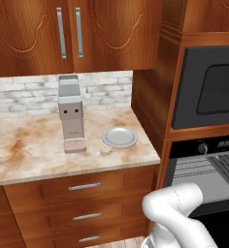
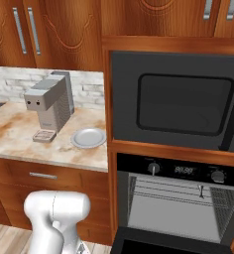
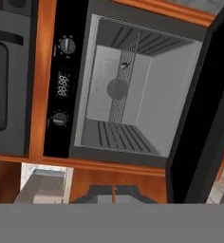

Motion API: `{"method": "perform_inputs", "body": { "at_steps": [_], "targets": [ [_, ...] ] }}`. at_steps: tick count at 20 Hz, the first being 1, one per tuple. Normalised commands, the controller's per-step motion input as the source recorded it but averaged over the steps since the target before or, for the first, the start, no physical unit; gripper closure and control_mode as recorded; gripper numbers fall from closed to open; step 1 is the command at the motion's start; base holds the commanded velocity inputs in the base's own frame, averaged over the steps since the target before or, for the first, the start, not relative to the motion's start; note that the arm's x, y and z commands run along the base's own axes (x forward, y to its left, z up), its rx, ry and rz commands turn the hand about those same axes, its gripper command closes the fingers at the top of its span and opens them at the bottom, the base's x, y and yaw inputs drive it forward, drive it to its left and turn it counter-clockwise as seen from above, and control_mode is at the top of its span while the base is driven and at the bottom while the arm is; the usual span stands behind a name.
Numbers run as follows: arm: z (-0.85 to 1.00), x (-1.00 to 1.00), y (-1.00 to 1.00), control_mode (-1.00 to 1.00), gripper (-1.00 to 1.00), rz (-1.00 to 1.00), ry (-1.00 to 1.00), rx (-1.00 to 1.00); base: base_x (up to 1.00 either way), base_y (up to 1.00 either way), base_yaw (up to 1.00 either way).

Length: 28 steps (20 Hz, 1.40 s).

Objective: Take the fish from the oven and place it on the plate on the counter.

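Standing open, the oven (image 2: 176, 208) shows a pale grey cavity with wire racks; its black door (image 2: 153, 245) hangs down at the lower edge of the right base view. One small dark fish (image 2: 201, 191) sits on a rack near the cavity's right side; the hand view shows it (image 3: 124, 65) as a slim dark mark deep inside, with open room around it on the rack. Gripper (image 3: 114, 193) fingertips sit slightly apart at the bottom of the hand view, holding nothing, well outside the oven mouth.

One round pale grey plate (image 1: 120, 137) with a raised rim lies bare on the counter (image 1: 34, 150), near the right end and just beside one grey boxy coffee machine (image 1: 71, 114). Free marble-look surface, beige with rust veining, spreads left of the machine and before the plate up to the front edge.

Oven panel: two round knobs (image 2: 153, 168) and one display. Above it sits one black unit (image 2: 178, 101) with a dark glass window. Three wooden drawers (image 1: 85, 186) with steel bar handles stand below the counter.
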Motion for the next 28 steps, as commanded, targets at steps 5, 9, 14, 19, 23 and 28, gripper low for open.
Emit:
{"method": "perform_inputs", "body": {
  "at_steps": [5, 9, 14, 19, 23, 28],
  "targets": [
    [1.0, -0.03, 0.0, -1.0, 1.0, 0.0, 0.0, 0.07, 0.0, 0.0, 0.0],
    [1.0, 0.02, 0.0, -1.0, 1.0, 0.0, 0.0, 0.06, 0.0, 0.0, 0.0],
    [0.88, 0.4, 0.13, -1.0, 1.0, 0.0, 0.02, 0.02, 0.0, 0.0, 0.0],
    [0.61, 0.84, 0.24, -1.0, 1.0, -0.02, 0.05, 0.0, 0.0, 0.0, 0.0],
    [0.27, 1.0, 0.28, -1.0, 1.0, -0.09, 0.04, 0.0, 0.0, 0.0, 0.0],
    [0.04, 0.99, 0.25, -1.0, 1.0, -0.14, 0.0, 0.01, 0.0, 0.0, 0.0]
  ]
}}
